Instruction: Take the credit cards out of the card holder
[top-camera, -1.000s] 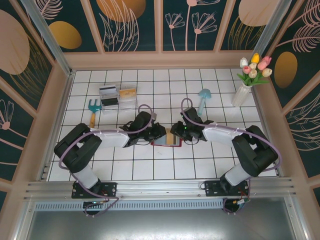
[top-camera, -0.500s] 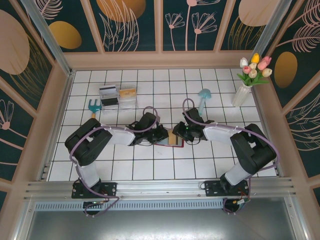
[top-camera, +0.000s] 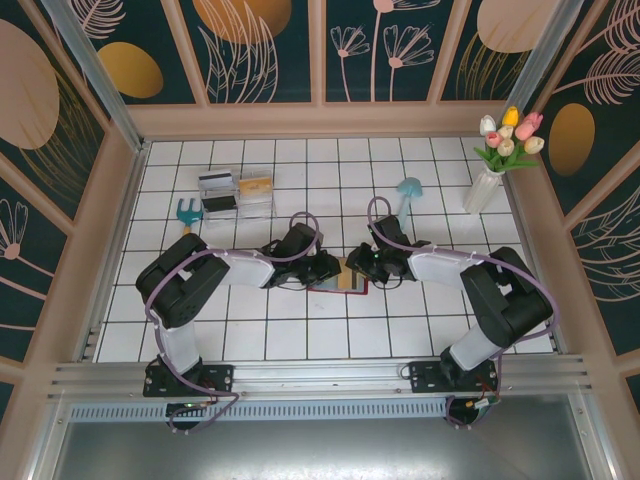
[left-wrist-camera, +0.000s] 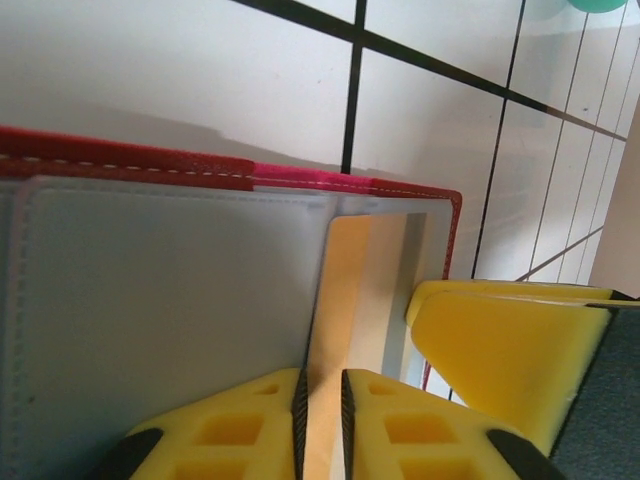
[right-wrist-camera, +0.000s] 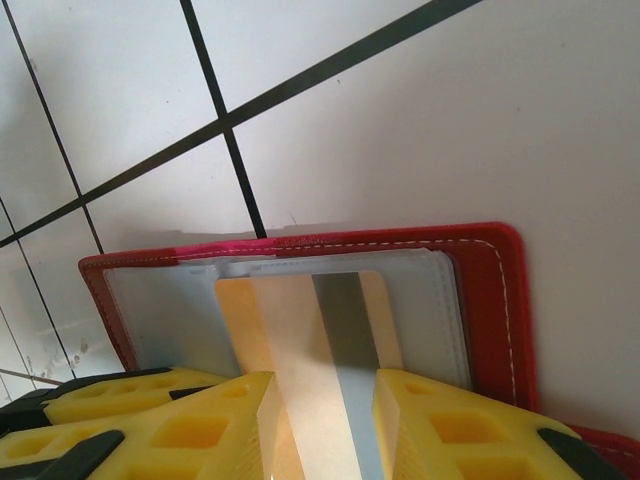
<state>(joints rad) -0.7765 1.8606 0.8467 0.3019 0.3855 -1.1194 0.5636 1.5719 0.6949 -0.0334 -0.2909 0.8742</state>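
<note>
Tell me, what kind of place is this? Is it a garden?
Not a real garden: probably a robot practice booth dressed like one. The walls are painted with leaves, a vase of tulips stands in a corner, and a left arm and right arm reach over the tiled table.

The left arm (top-camera: 180, 290) and right arm (top-camera: 505, 295) rise from the near edge of the surface (top-camera: 330, 170). Their elbows are folded outward and their forearms run inward, so the wrists face each other near its middle. The left tool (top-camera: 323, 269) points right, held low. Its yellow fingers (left-wrist-camera: 230, 430) are almost together, with a small empty gap between the pads, over a tan credit card (left-wrist-camera: 350, 290) lying flat in its holder. The right tool (top-camera: 358, 268) points left, nearly tip to tip with the left one. Its fingers (right-wrist-camera: 170, 420) are parted, spread across the width of the same card, with the tips low over it.
</note>
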